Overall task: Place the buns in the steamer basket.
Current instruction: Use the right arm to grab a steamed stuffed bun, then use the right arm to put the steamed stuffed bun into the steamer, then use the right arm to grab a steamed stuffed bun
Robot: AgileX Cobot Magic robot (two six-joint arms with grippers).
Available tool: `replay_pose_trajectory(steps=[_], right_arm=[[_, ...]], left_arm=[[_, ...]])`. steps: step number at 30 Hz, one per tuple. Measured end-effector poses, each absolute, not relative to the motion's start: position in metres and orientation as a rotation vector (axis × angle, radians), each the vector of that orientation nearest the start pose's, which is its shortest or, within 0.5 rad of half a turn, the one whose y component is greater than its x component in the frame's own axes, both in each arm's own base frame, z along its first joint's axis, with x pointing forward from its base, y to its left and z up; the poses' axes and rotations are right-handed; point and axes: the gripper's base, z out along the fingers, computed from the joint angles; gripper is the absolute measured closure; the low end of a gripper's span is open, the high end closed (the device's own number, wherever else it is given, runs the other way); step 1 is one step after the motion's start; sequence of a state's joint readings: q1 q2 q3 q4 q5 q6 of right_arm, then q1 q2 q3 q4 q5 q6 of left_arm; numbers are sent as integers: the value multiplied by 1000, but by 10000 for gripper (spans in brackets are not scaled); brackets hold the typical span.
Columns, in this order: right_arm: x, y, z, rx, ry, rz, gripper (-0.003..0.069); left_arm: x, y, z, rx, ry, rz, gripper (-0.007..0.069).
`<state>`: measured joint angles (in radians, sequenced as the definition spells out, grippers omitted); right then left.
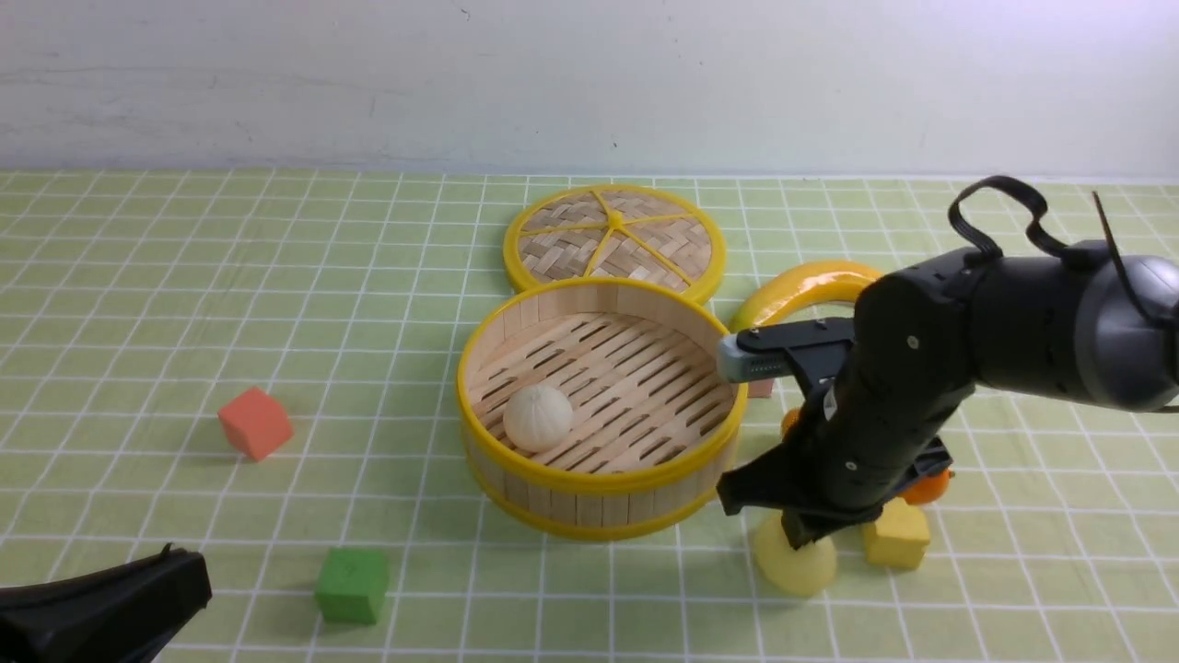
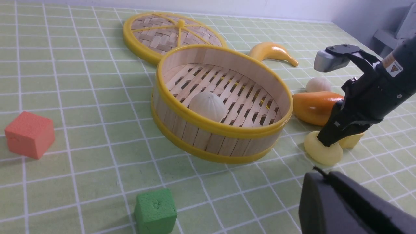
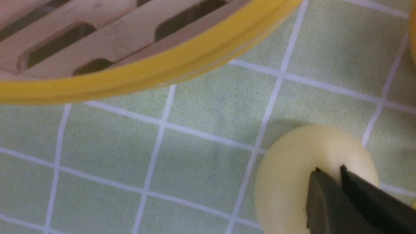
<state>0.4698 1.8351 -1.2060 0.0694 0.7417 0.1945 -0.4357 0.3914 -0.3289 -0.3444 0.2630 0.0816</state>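
Note:
The steamer basket (image 1: pixel 599 479) stands mid-table with one off-white bun (image 1: pixel 537 417) on its slatted floor; both show in the left wrist view, basket (image 2: pixel 224 130) and bun (image 2: pixel 208 105). My right gripper (image 1: pixel 801 536) is down at the basket's right front. Its jaws are nearly together at the top of the pale yellow bun (image 1: pixel 794 566), which rests on the cloth. The right wrist view shows the bun (image 3: pixel 292 169), the gripper (image 3: pixel 330 169) and the basket rim (image 3: pixel 146 78). A second off-white bun (image 2: pixel 318 84) lies behind the mango. My left gripper (image 1: pixel 184 575) is shut and empty at the front left.
The woven lid (image 1: pixel 614 239) lies behind the basket, with a banana (image 1: pixel 811 285) to its right. An orange mango (image 2: pixel 315 105) and a yellow cube (image 1: pixel 895 534) sit close by my right gripper. A red cube (image 1: pixel 255 422) and a green cube (image 1: pixel 352 585) lie to the left.

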Motion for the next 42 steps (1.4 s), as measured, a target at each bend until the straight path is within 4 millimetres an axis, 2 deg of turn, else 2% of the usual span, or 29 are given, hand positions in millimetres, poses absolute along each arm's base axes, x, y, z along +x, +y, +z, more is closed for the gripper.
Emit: replay_pose_trajectory(steps=[3, 4, 7, 8, 9, 11, 14, 18, 21, 24, 26, 28, 30, 32, 33, 35, 37, 38, 39, 42], right_arm=[[313, 164, 214, -337, 2840, 228, 657], [313, 165, 216, -334, 2833, 235, 657], [309, 169, 261, -348, 2700, 362, 654], [309, 170, 264, -346, 2688, 378, 654], [314, 176, 277, -358, 2610, 437, 651], [318, 180, 281, -358, 2575, 468, 651], [338, 192, 274, -330, 2523, 511, 650], [361, 204, 249, -308, 2540, 521, 639], [378, 214, 224, -294, 2574, 521, 606], [386, 218, 215, -293, 2584, 517, 527], [387, 219, 214, -293, 2585, 518, 487], [388, 220, 219, -299, 2586, 525, 370], [385, 219, 233, -313, 2575, 531, 277], [382, 217, 243, -328, 2571, 527, 238], [377, 209, 264, -364, 2544, 492, 204], [371, 198, 283, -393, 2531, 437, 193], [366, 173, 301, -402, 2554, 293, 201], [366, 170, 302, -404, 2558, 278, 201], [366, 149, 304, -351, 2614, 175, 224], [373, 115, 291, -216, 2692, 52, 270]], left_arm=[[80, -46, 274, 232, 1815, -568, 620], [80, -46, 274, 232, 1815, -568, 620], [80, -46, 274, 232, 1815, -568, 617], [80, -46, 274, 232, 1815, -568, 617], [80, -46, 274, 232, 1815, -568, 617], [80, -46, 275, 231, 1814, -568, 616], [80, -46, 275, 231, 1814, -568, 613], [80, -46, 275, 231, 1814, -568, 609], [80, -46, 275, 231, 1814, -568, 607], [80, -46, 275, 231, 1814, -568, 606], [80, -46, 275, 231, 1814, -568, 605], [80, -46, 275, 231, 1814, -568, 603], [80, -46, 275, 231, 1814, -568, 599], [80, -46, 275, 231, 1814, -568, 598], [80, -46, 275, 231, 1814, -568, 596], [80, -46, 275, 231, 1814, -568, 596], [80, -46, 275, 231, 1814, -568, 596], [80, -46, 275, 231, 1814, -568, 596], [80, -46, 275, 231, 1814, -568, 596], [80, -46, 275, 231, 1814, -568, 596]])
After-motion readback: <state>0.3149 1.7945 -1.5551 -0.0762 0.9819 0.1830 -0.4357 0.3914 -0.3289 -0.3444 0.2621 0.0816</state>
